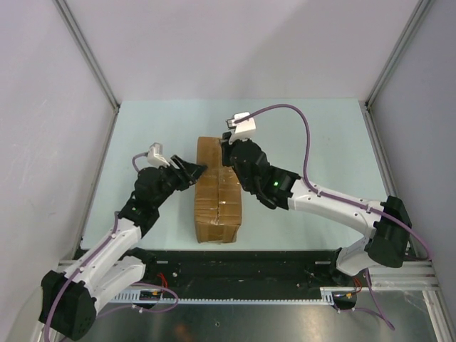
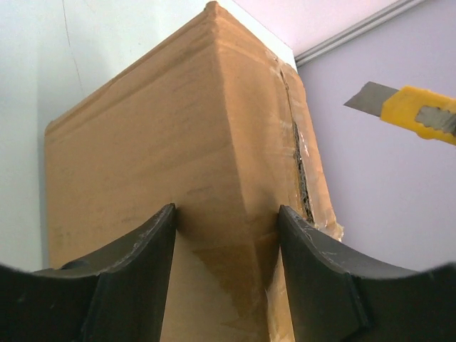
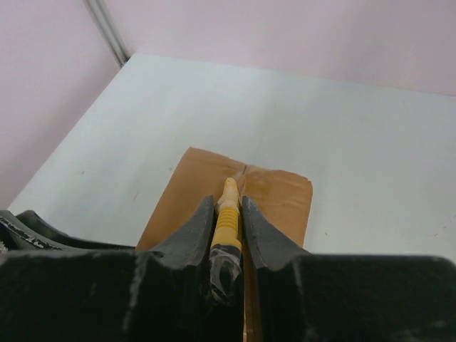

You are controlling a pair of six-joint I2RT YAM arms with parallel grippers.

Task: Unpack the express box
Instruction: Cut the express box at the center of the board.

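Observation:
The express box (image 1: pixel 217 203), a long brown cardboard carton, lies lengthwise in the middle of the table. My left gripper (image 1: pixel 198 171) is at its upper left edge. In the left wrist view its fingers straddle the box's edge (image 2: pixel 178 142) and both fingertips (image 2: pixel 169 214) press into the creased cardboard. The taped top seam (image 2: pixel 301 164) shows a dark slit. My right gripper (image 1: pixel 229 153) hovers over the box's far end, shut on a yellow utility knife (image 3: pixel 228 214). Its blade points at the box top (image 3: pixel 278 192). The knife (image 2: pixel 413 114) also shows in the left wrist view, above the box.
The pale table (image 1: pixel 313 142) is bounded by walls on three sides, with metal posts at the far corners (image 1: pixel 116 107). A black rail (image 1: pixel 249 263) runs along the near edge by the arm bases.

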